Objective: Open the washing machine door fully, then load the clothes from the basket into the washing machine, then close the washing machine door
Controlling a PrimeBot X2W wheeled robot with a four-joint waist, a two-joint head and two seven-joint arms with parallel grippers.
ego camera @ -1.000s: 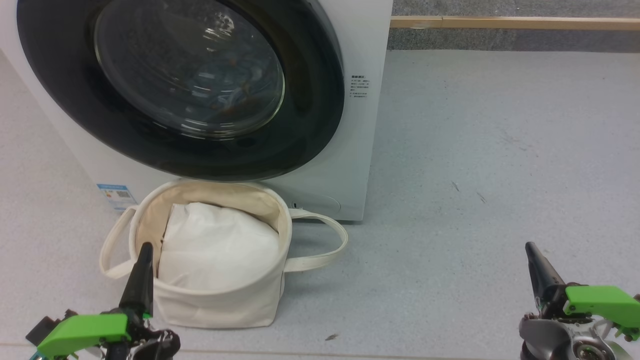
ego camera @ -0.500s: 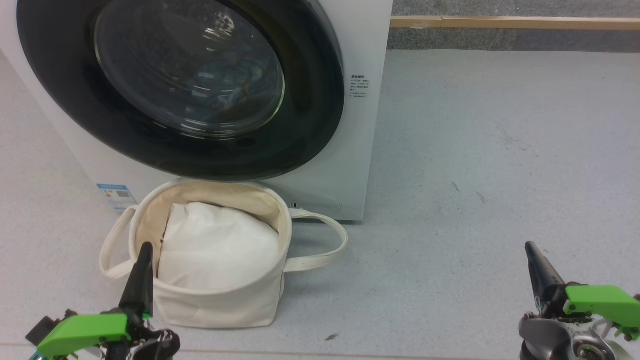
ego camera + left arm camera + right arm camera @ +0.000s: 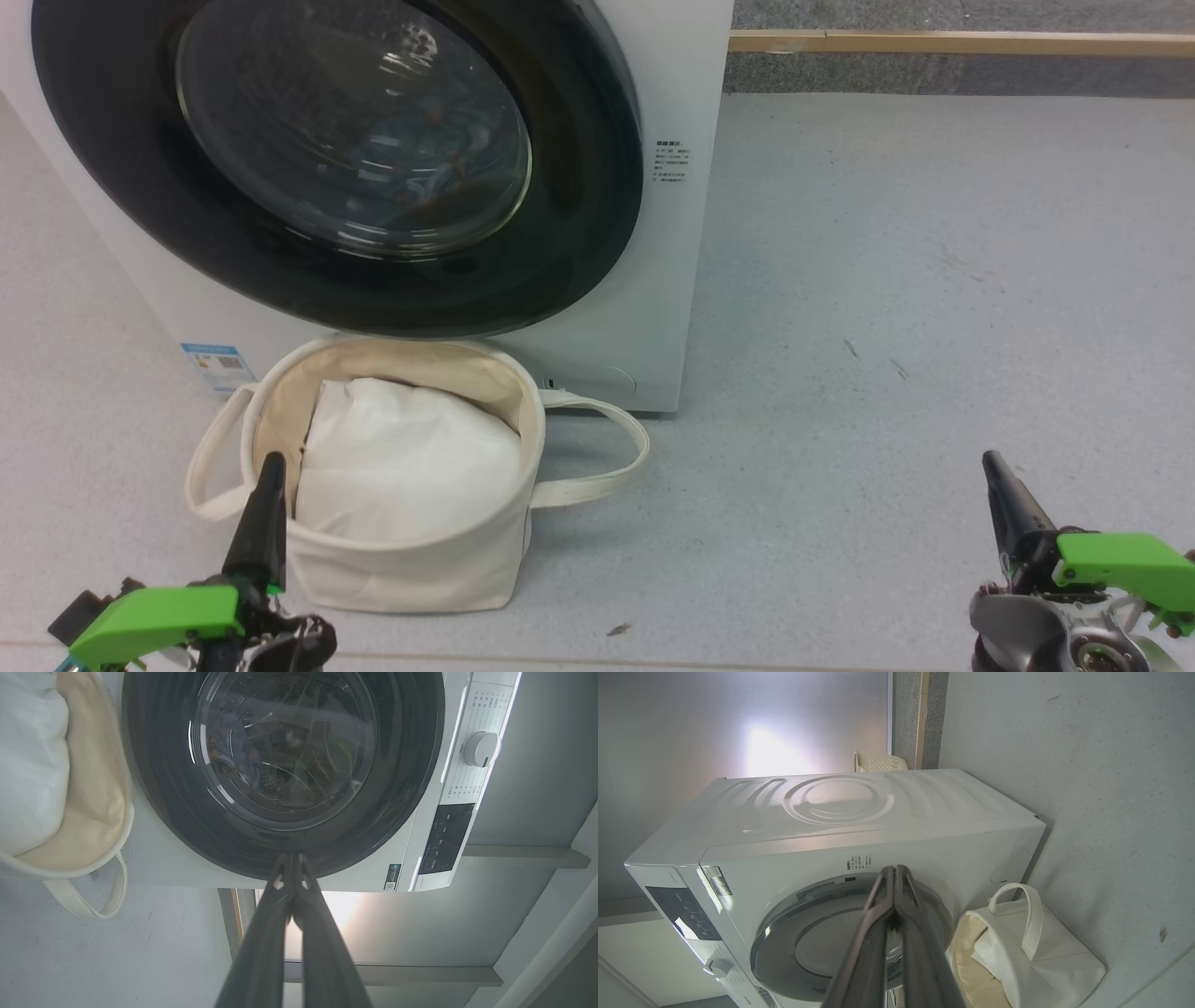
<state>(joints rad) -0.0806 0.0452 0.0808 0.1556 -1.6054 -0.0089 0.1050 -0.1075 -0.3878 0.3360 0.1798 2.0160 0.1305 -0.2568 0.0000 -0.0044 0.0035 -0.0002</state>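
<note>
Grey speckled floor (image 3: 887, 280) carries the washing machine (image 3: 686, 280), with the basket (image 3: 411, 569) standing just before its lower front. The washing machine door (image 3: 579, 233) sits flush against the cabinet and appears shut, though the latch cannot be confirmed. Behind the glass, the clothes (image 3: 231, 760) show as blue fabric with orange flecks lying in the drum. The basket holds a plain white cloth (image 3: 401, 467), and no printed fabric is visible in it. Judgement: opening, loading and closing all appear complete, and nothing evident is left to do. The left claw (image 3: 272, 462) is closed and empty, its fingers pressed together in the left wrist view. It stands at the basket's near rim, but contact cannot be determined. The door lies ahead of and above it, well apart. The right claw (image 3: 991, 459) is likewise closed and empty. It is low over bare floor, well to the right of the machine and the basket and touching neither.
</note>
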